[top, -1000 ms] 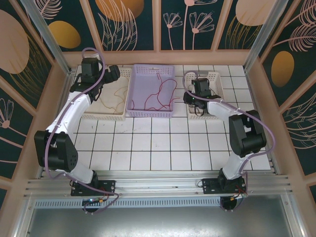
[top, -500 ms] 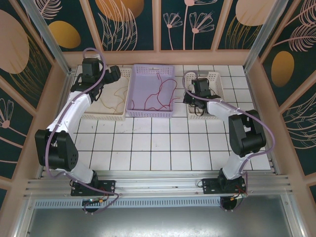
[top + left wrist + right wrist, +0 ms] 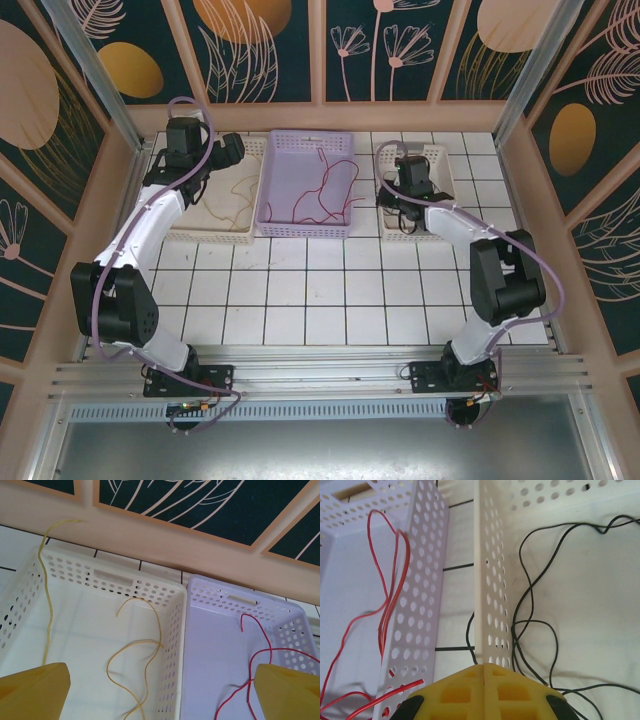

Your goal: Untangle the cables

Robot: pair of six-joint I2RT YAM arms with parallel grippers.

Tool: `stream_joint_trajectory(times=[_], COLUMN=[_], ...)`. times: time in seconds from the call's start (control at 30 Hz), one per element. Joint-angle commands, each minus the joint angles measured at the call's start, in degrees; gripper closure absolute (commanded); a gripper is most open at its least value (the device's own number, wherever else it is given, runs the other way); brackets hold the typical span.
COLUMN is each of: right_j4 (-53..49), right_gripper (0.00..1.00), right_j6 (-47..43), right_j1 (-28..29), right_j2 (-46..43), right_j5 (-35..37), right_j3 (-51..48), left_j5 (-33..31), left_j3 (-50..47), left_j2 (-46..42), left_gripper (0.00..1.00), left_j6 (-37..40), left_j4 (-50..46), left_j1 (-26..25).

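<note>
Three perforated plastic baskets stand in a row along the far edge of the white tiled tabletop (image 3: 300, 290): a lilac basket (image 3: 305, 229) in the middle, a cream basket (image 3: 210, 235) toward the far left corner and a smaller white basket (image 3: 437, 160) toward the far right. The sorting looks close to done. The thin yellow cable (image 3: 136, 598) loops inside the cream basket, the thin red cable (image 3: 263, 630) sprawls in the lilac one, and the thin black cable (image 3: 535, 575) coils in the white one. No colour is seen crossing another.

What appears to be left is tidying. One black strand runs down outside the white basket's left wall, over the bare strip of tabletop between it and the lilac basket. A yellow end trails over the cream basket's far left rim.

The left gripper (image 3: 162, 690) hangs with its yellow fingers spread wide and nothing between them, above the walls where the cream and lilac baskets meet. The right gripper (image 3: 484, 672) sits over the white basket's left wall with its fingers pressed together.

Black strands pass beneath those fingers, and whether one is caught between them cannot be made out. From overhead the right arm covers much of the white basket. The near ends of the yellow and red cables are cut off in the left wrist view.
</note>
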Motion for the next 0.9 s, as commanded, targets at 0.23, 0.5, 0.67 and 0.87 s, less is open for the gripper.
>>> stream_joint_trajectory(times=[0.23,0.5,0.67,0.87], right_j4=[4.22,-0.25,0.21,-4.30], right_gripper=[1.00,1.00,0.61,0.41], right_j6=[6.75,6.69,5.83,4.07], right_j1=[-6.71,-10.28,-7.90,-3.34], right_j2=[-9.17,-5.79,-7.74,-9.55], right_j5=[3.97,2.80,2.53,2.51], right_j3=[-9.62,-7.66,-6.88,-1.26], left_j5=[0.13,0.56,0.54,0.82], left_j3=[1.59,1.77,1.66,2.07], left_j2=[0.34,0.73,0.43,0.65], left_gripper=[0.06,0.06,0.06,0.05], left_j6=[-0.46,-0.69,-0.59,-0.64], left_j4=[-1.03,-1.07,-1.16,-1.37], left_j1=[0.34,0.32,0.36,0.32])
